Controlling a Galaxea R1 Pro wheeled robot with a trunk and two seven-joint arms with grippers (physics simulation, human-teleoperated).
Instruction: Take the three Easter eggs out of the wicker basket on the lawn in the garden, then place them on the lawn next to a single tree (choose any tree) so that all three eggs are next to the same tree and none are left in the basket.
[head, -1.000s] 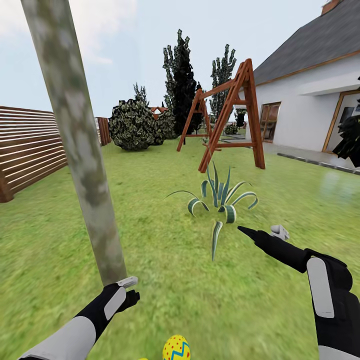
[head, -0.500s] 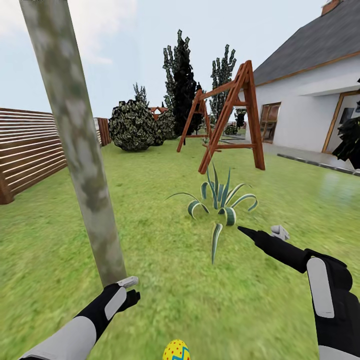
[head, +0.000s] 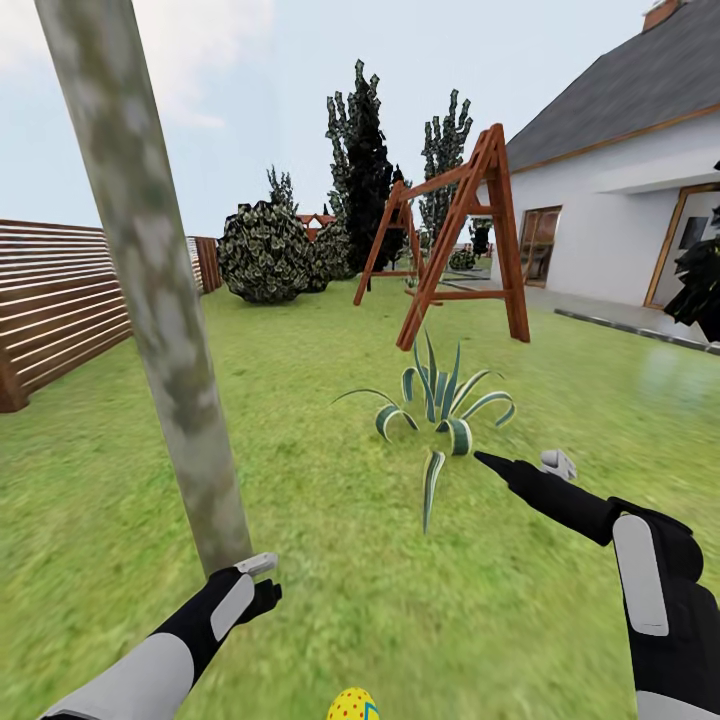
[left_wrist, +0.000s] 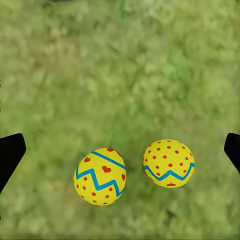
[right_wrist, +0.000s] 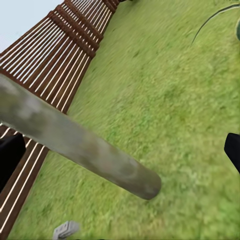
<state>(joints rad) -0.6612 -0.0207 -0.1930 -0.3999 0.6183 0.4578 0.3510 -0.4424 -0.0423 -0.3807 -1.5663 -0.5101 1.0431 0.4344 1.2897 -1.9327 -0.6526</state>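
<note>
Eggs: two Easter eggs (left_wrist: 100, 176) (left_wrist: 169, 163) just apart on lawn (left_wrist: 120, 75).
Left fingers (left_wrist: 11, 155): spread, empty, open grass all around.
Right fingers (right_wrist: 10, 157): spread, empty.
Tree (head: 150, 290): trunk base just beside left gripper (head: 262, 580).

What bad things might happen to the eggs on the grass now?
Two eggs lie close together on the grass right below the open left gripper. If that gripper drops lower, it might bump one and send it rolling away from the tree. One egg sits at the very bottom edge of the head view, close to the robot, so driving forward might knock it.
</note>
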